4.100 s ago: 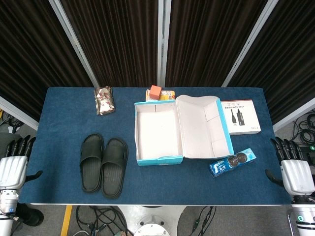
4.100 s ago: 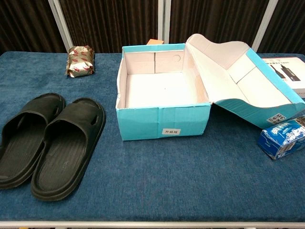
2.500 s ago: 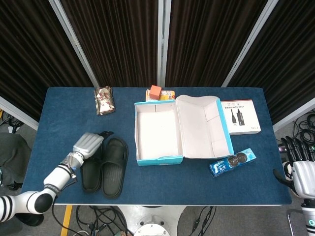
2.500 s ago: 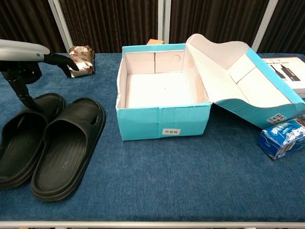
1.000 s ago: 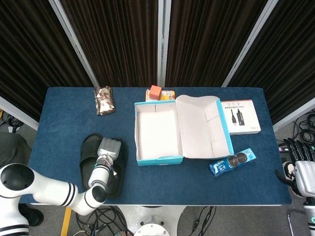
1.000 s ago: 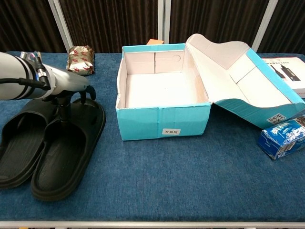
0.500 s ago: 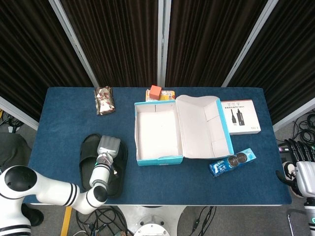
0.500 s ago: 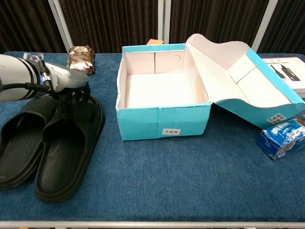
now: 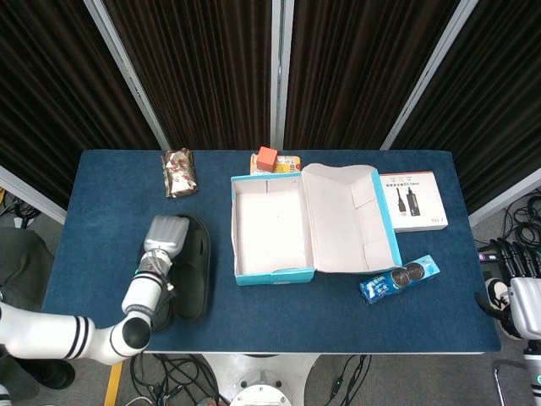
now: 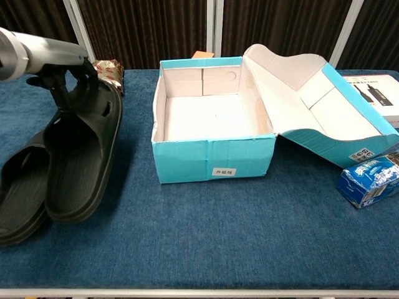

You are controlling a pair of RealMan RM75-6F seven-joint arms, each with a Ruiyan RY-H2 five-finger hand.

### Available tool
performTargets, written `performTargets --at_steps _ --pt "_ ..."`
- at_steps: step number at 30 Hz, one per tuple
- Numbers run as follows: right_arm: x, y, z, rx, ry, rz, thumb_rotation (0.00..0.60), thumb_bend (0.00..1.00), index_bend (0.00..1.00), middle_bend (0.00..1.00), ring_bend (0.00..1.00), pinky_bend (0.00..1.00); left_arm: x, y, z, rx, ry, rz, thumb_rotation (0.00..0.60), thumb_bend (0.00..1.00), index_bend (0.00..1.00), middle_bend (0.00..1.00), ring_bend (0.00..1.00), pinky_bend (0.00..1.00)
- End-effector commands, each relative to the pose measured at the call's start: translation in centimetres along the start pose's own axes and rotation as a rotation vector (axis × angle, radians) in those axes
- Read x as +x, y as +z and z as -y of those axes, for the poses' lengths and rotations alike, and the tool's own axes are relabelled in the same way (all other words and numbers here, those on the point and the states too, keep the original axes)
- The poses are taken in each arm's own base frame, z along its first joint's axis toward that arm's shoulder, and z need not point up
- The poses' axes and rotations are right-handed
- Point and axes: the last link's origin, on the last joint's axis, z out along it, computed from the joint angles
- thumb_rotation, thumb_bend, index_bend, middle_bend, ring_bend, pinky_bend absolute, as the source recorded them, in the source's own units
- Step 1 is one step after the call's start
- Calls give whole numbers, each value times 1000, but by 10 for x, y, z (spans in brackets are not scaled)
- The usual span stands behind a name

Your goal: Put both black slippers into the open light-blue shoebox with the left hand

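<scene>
The left hand [image 9: 166, 233] held the inner black slipper [image 10: 81, 156] by its toe strap, fingers [image 10: 62, 84] curled around the strap; that end was raised off the blue surface [image 10: 249, 249] while the heel end seemed to rest low near the other slipper [image 10: 22, 190], which lay flat beside it. The open light-blue shoebox [image 10: 212, 159] stood just to the right, its lid [image 10: 312, 99] folded back.

To do this step well, the slipper probably needed lifting until its hanging heel cleared the box's near-left wall, then carrying across and lowering lengthwise along 1 side, leaving room for the 2nd. A strap grip lets the sole swing, so a slow, level move seemed wise.

Nothing lay between slipper and box. A foil packet [image 9: 178, 172] sat behind the hand, an orange block [image 9: 267, 158] behind the box, a white carton [image 9: 412, 201] beyond the lid and a blue biscuit pack [image 9: 399, 280] in front of the lid's right end, all well apart from the path. The right hand [image 9: 524, 304] hung off the surface's right edge, holding nothing, fingers apart as far as could be seen.
</scene>
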Motion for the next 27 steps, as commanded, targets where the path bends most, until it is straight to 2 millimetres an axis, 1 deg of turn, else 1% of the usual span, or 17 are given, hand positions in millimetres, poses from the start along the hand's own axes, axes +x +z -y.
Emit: performTargets --at_steps 1,5,7,12,17,23,27 --pt "0 0 0 2 0 -2 600 142 0 69 0 17 11 -6 17 0 -66 -37 600 0 540 591 871 877" --pt "1 1 1 6 -3 -4 600 143 0 69 0 16 28 -9 34 -22 -193 -92 600 0 541 591 868 877" --pt "3 2 1 6 -6 -10 600 142 0 69 0 16 38 -10 39 -48 -268 -115 600 0 543 591 862 877" --pt "13 5 2 15 -29 -30 600 143 0 69 0 16 67 0 45 -147 -491 -188 600 0 572 608 842 877" --pt "29 12 8 42 -55 -62 600 142 0 70 0 17 81 19 31 -264 -670 -190 600 0 582 608 792 877" --pt "43 17 14 58 -67 -78 600 142 0 73 0 16 83 44 7 -368 -766 -166 600 0 572 593 695 875" --pt "46 18 18 64 -72 -78 600 142 0 74 0 16 83 52 -10 -424 -843 -141 600 0 569 581 652 860"
